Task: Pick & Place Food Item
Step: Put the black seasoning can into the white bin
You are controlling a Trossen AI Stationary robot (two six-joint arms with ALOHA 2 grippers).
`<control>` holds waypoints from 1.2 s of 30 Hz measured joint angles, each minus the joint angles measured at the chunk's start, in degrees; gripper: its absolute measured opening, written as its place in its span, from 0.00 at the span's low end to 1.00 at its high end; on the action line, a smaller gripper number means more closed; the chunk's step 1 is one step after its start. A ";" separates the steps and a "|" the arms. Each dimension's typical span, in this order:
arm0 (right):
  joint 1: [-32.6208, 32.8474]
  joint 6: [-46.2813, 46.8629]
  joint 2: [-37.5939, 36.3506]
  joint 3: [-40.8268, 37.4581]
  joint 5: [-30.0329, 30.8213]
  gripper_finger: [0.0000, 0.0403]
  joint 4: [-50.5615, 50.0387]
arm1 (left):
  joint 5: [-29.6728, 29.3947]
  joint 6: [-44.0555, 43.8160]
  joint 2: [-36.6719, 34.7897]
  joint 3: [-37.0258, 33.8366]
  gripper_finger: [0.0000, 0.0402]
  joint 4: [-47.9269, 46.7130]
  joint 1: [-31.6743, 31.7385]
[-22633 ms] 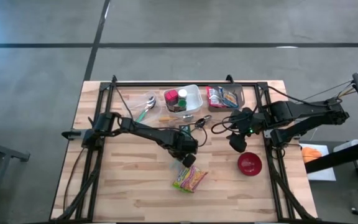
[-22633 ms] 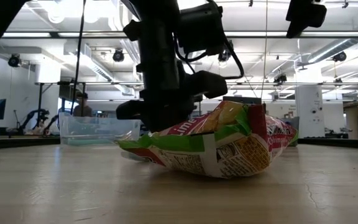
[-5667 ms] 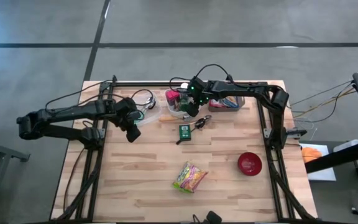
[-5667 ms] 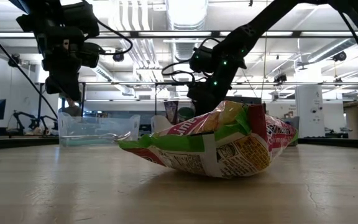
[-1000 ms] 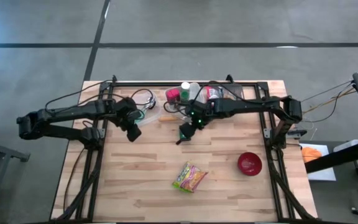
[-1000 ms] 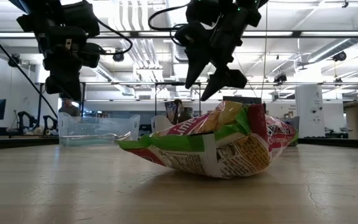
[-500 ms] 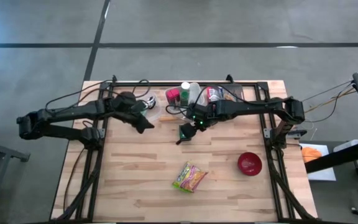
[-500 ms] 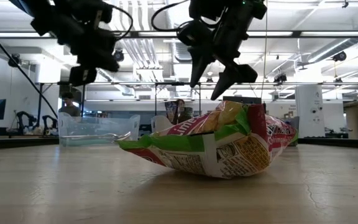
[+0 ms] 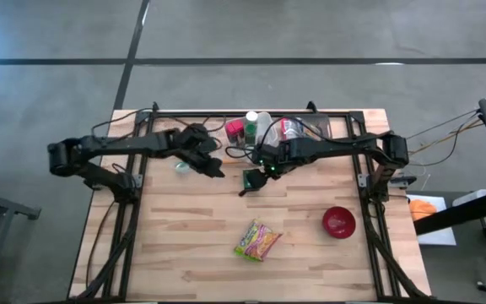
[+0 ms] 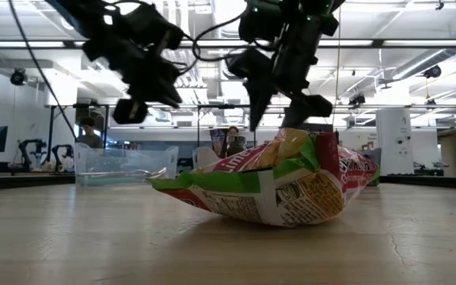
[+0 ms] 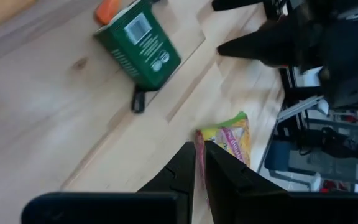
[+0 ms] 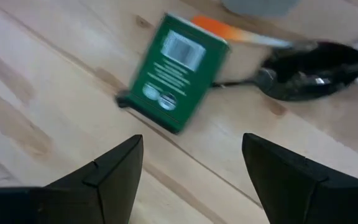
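The green box [image 9: 251, 178] lies on the wooden surface [image 9: 184, 245]. The right hand [image 9: 267, 167] hovers just above the box, fingers spread and empty. The left hand [image 9: 217, 171] hangs near the box, fingers pressed together.

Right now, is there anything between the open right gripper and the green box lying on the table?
Nothing visible does. The right gripper hangs open just above the green box, with only bare wood between. The black spoon and an orange piece lie beyond the box.
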 joint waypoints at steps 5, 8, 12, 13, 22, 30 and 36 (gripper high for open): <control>0.01 -1.11 -0.07 -2.15 -0.24 0.67 -0.21 | 0.76 0.08 5.46 5.51 0.09 -1.25 -0.09; 0.01 -1.46 -0.07 -3.29 -0.23 0.67 -0.22 | -0.11 0.32 7.39 8.22 0.09 -3.77 -0.10; 0.01 -2.91 -0.17 -4.40 -0.14 0.67 0.25 | -1.84 0.35 9.61 10.92 0.09 -7.64 -0.10; 0.01 -3.10 -0.17 -4.76 0.21 0.67 0.58 | -1.96 0.41 10.04 11.35 0.09 -7.69 -0.10; -0.75 -4.13 -0.17 -8.80 2.68 0.67 9.35 | -11.46 4.19 10.36 11.96 0.09 -14.47 0.17; -0.51 2.18 -0.16 -6.23 2.79 0.67 9.74 | -15.54 11.45 10.08 11.46 0.09 -24.61 0.15; -0.34 3.14 -0.16 -1.01 2.66 0.67 9.87 | -15.60 12.72 10.06 11.44 0.09 -25.46 0.14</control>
